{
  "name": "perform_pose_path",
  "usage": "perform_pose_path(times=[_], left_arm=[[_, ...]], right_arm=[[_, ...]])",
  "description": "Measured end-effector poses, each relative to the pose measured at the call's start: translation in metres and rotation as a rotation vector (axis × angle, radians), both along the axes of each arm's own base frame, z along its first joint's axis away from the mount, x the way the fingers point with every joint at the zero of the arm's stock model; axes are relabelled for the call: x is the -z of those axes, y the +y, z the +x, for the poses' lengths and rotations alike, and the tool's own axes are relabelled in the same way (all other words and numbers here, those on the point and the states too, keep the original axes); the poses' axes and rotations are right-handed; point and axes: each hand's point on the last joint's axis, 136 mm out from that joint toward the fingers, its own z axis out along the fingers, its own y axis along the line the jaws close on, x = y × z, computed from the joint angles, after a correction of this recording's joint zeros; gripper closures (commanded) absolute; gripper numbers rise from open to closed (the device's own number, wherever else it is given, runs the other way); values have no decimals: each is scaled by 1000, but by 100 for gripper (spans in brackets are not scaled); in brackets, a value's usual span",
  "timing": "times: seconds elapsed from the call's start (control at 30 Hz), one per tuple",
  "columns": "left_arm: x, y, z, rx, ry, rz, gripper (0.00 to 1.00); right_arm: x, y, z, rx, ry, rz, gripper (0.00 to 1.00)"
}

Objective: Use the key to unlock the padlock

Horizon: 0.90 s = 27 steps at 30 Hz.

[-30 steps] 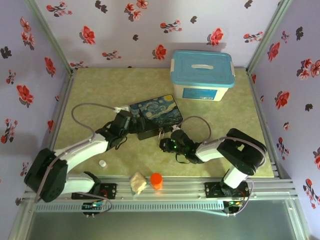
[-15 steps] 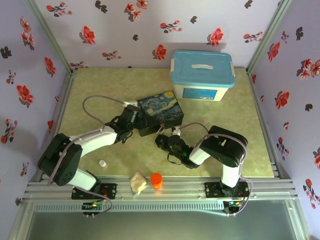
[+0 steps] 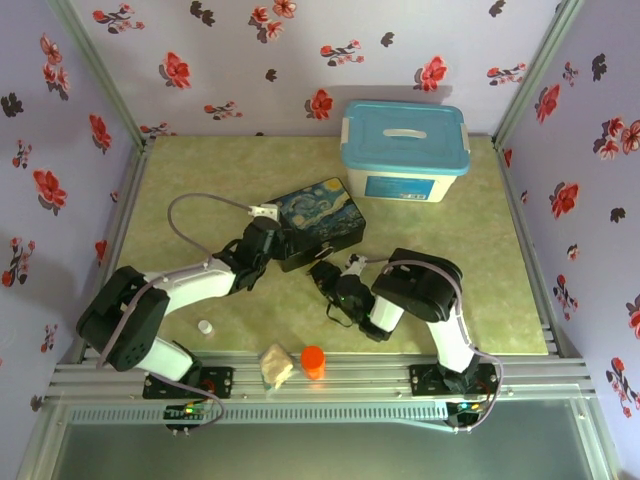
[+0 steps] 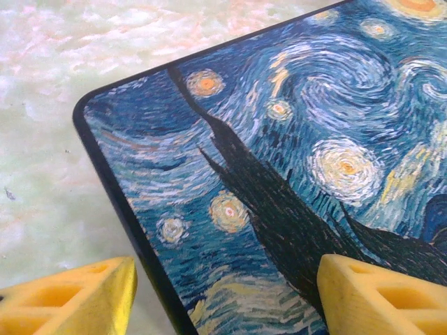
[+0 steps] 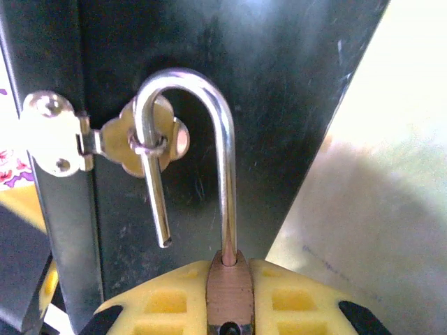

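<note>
— What had changed?
— The left hand had swung in over the tin's corner, mid-table. Its fingers had narrowed but stood apart, gripping nothing.
— And the padlock?
— It was clamped in the right hand, its shackle sprung but hooked through the clasp. Unlocked, I judged.

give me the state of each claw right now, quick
left claw: open, over a corner of the tin
right claw: closed on the padlock

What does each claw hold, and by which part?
The right claw holds the padlock by its brass body. The left claw holds nothing; it is open over a corner of the tin.
</note>
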Motion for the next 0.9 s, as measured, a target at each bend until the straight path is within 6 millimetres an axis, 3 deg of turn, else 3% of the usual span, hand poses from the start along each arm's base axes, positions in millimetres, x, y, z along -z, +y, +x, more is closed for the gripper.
perform_pose_path(times=[0.23, 0.47, 0.67, 0.9], left_arm=[[-1, 0, -1, 14, -23, 9, 33], [-1, 1, -1, 20, -35, 11, 33], [-1, 0, -1, 22, -39, 10, 33], [-1, 3, 0, 25, -30, -3, 30]], right_arm=[[-2, -21, 23, 88, -8, -16, 98], [-5, -27, 23, 91, -12, -25, 98], [1, -67, 37, 204, -1, -60, 98], [-3, -73, 33, 174, 7, -144, 97]])
